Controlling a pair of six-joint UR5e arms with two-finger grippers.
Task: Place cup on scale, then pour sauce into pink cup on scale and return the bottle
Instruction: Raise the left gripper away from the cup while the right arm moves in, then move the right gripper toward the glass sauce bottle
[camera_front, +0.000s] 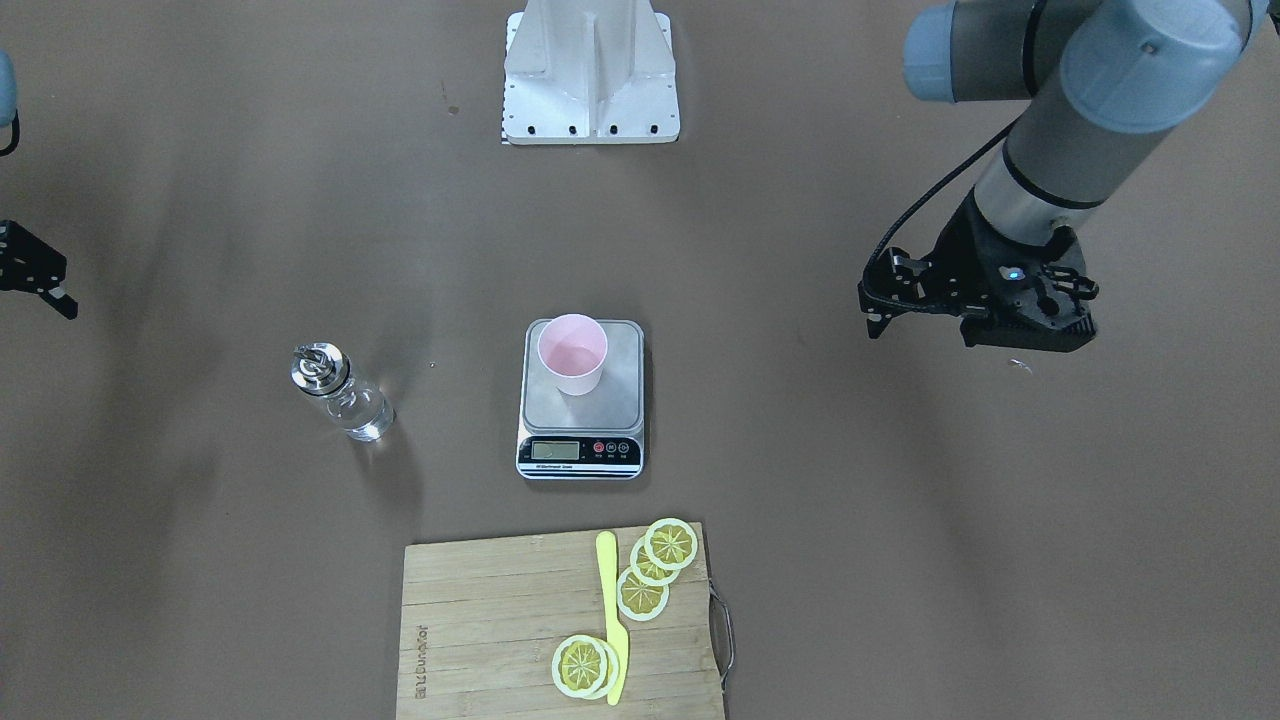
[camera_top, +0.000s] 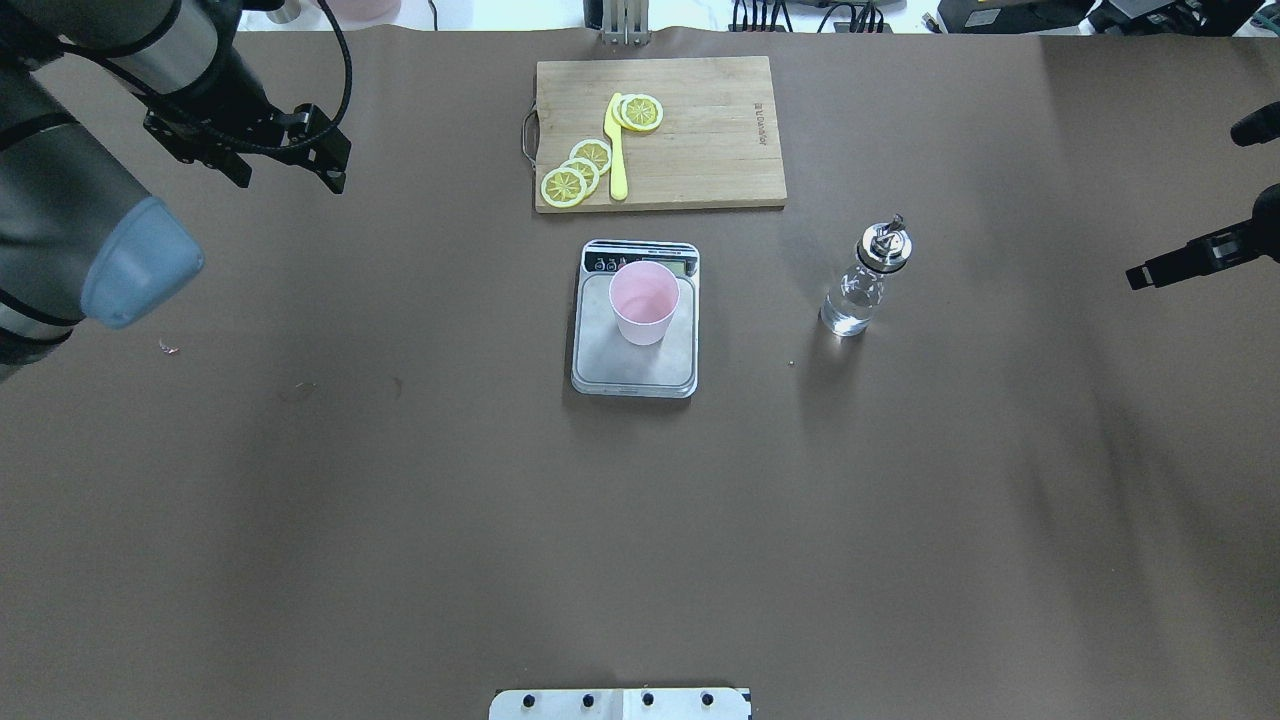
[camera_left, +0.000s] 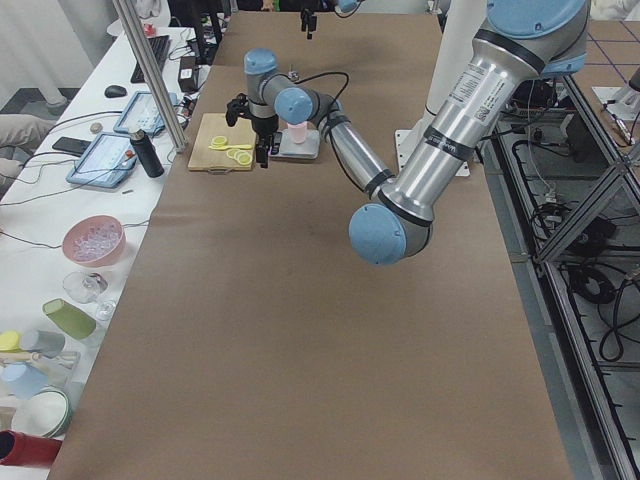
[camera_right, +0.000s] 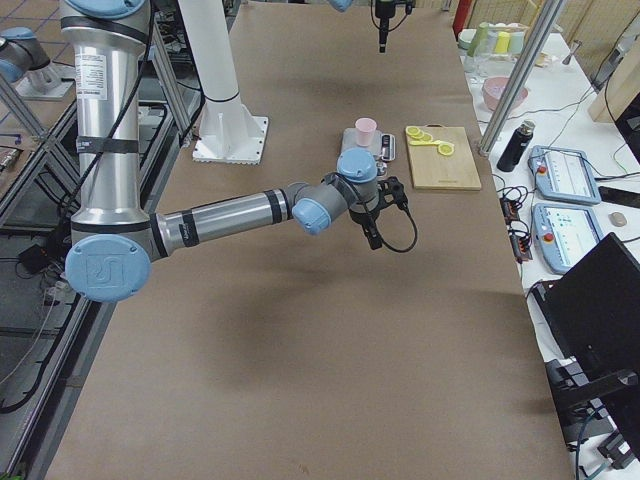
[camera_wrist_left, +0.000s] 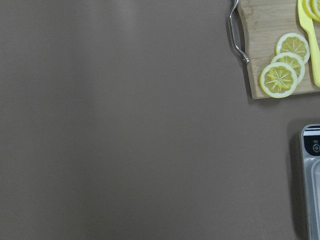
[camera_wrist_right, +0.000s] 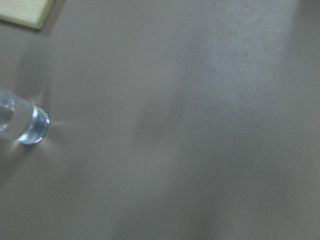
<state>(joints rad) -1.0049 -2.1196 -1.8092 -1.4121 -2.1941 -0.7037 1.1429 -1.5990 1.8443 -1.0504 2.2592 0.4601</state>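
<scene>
Cup: the pink cup (camera_top: 644, 303) is sitting upright on the scale (camera_top: 600, 370), well inside the edges of the steel platform, with its mouth open to the ceiling.
Scale: it is lying flat in the middle of the bench (camera_top: 400, 520), its display strip turned away from the robot, towards the cutting board (camera_top: 720, 150).
Bottle: the clear bottle (camera_top: 862, 282) is standing upright on the bench by itself, silver pourer on top, out on the robot's right of the scale and well apart from it. Nothing is touching it.
Left gripper: the left gripper (camera_top: 288, 165) is hanging above bare bench far out on the robot's left, level with the cutting board. Its fingers are standing wide apart and gripping nothing.
Right gripper: the right gripper (camera_right: 388, 220) is hovering out past the bottle on the robot's right, well clear of it. The front and top cameras are cutting it off at the frame edge, but from what shows, its fingers look spread and empty.
Right wrist view: the bottle's glass base is showing at the left edge, blurred.
Cutting board: it is lying beyond the scale with lemon slices (camera_top: 578, 172) and a yellow knife (camera_top: 616, 150) resting on it.
</scene>
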